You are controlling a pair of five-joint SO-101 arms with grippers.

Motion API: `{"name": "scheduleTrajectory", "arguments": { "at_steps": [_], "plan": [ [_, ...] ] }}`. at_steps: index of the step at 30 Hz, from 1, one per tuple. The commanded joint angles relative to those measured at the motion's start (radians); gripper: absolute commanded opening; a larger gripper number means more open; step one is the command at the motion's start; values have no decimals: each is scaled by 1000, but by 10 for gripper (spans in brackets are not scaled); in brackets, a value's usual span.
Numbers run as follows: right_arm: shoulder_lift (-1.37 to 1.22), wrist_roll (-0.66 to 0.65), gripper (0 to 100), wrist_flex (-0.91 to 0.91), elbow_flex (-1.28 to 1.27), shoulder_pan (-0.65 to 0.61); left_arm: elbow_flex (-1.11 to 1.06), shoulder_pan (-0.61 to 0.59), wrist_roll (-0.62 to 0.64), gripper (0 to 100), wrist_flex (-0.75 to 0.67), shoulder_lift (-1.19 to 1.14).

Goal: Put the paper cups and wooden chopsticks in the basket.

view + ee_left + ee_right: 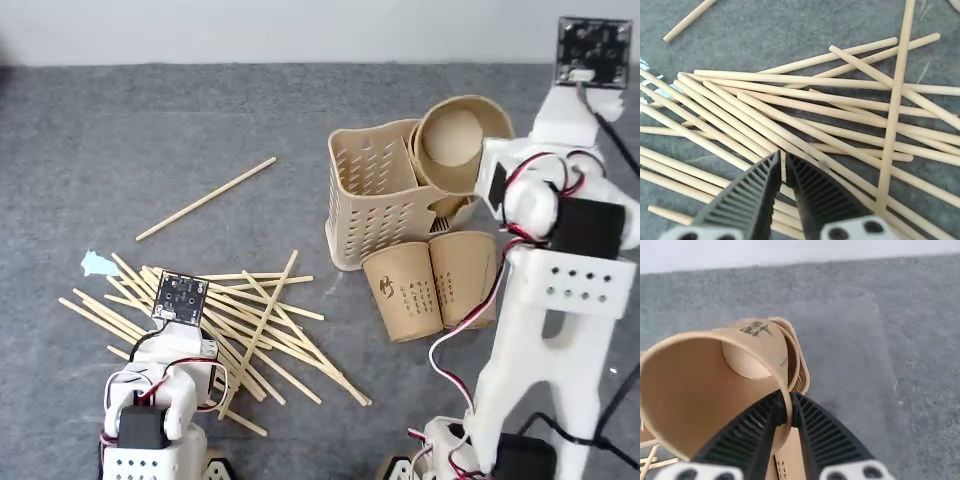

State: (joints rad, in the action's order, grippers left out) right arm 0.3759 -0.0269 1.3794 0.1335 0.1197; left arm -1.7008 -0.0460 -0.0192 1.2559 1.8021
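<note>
Grey carpet (150,130). Right gripper (786,405) pinches the thin rim of a round paper cup (700,385) at 2 o'clock of the slotted basket (375,200). Left gripper (782,167), jaws shut, sits over wooden chopsticks (790,80).

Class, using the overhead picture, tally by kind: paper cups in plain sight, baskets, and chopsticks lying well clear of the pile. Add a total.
Paper cups: 3
Basket: 1
Chopstick well clear of the pile: 1
Total: 5
</note>
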Motion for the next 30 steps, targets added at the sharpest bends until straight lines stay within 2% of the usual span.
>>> {"name": "scheduleTrajectory", "arguments": {
  "at_steps": [1, 5, 7, 15, 22, 30],
  "plan": [
    [2, -8, 28, 13, 44, 8, 18, 6, 8, 14, 3, 15],
    [10, -5, 173, 18, 51, 8, 18, 6, 8, 14, 3, 15],
    [10, -3, 199, 33, 84, 8, 18, 6, 8, 14, 3, 15],
    [8, 21, 148, 113, 232, -30, 18, 6, 8, 14, 3, 15],
    [-39, 77, 63, 30, 212, -31, 18, 6, 8, 14, 3, 15],
    [-154, 78, 49, -39, 212, -47, 18, 6, 8, 14, 3, 15]
  ]
}}
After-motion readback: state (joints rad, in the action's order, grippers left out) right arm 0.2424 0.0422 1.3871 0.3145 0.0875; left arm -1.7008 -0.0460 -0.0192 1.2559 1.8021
